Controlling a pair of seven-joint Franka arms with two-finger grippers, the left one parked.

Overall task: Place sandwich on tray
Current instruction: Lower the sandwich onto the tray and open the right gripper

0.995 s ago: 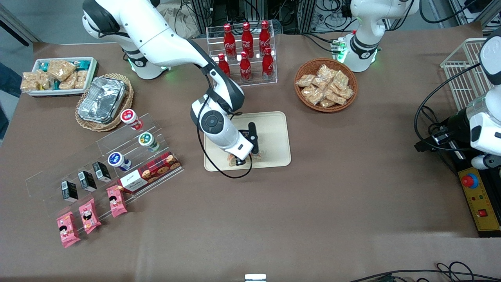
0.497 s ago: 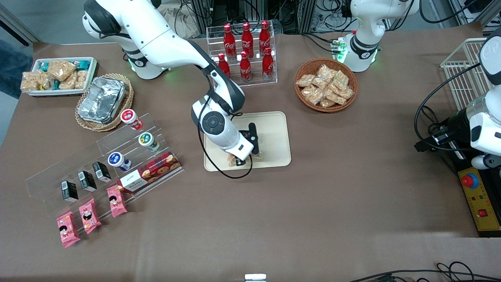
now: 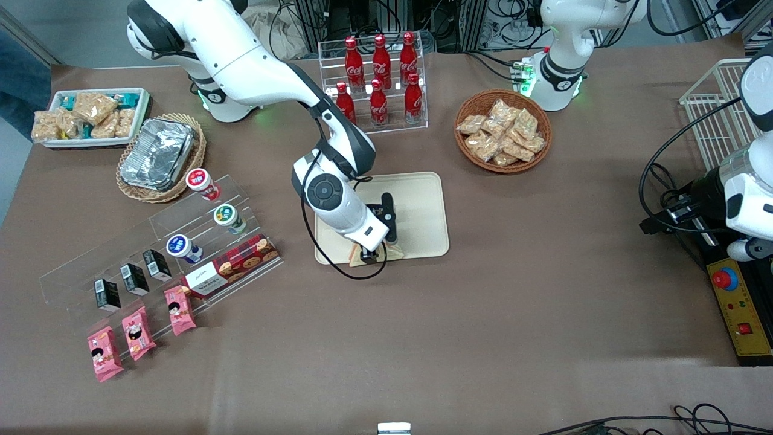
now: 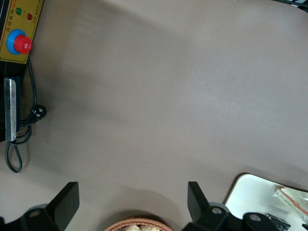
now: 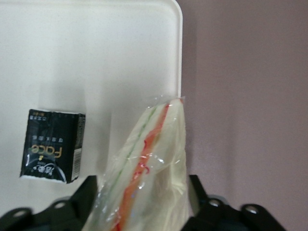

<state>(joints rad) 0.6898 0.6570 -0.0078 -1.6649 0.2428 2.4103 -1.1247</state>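
Item: sandwich (image 5: 149, 163), clamped in my gripper (image 3: 375, 251) at the tray (image 3: 423, 205)'s near edge. Risk: released here, its overhanging tip may tip it onto the table (image 3: 483, 314).

My gripper (image 3: 369, 254) sits low over the near rim of the tray (image 3: 423, 205), fingers clamped on the sandwich (image 5: 144, 163), whose tip reaches the tray's rim. A small black box (image 5: 52, 146) lies on the tray just beside the sandwich and crowds that side. The part of the tray toward the parked arm's end is bare. Farther from the front camera, the cola bottle rack (image 3: 379, 78) and the snack basket (image 3: 502, 130) stand in the way. Toward my own end, the acrylic shelf (image 3: 163, 254) with the biscuit box (image 3: 232, 263) blocks passage. Nearer the front camera, the table (image 3: 483, 314) lies open and wide.
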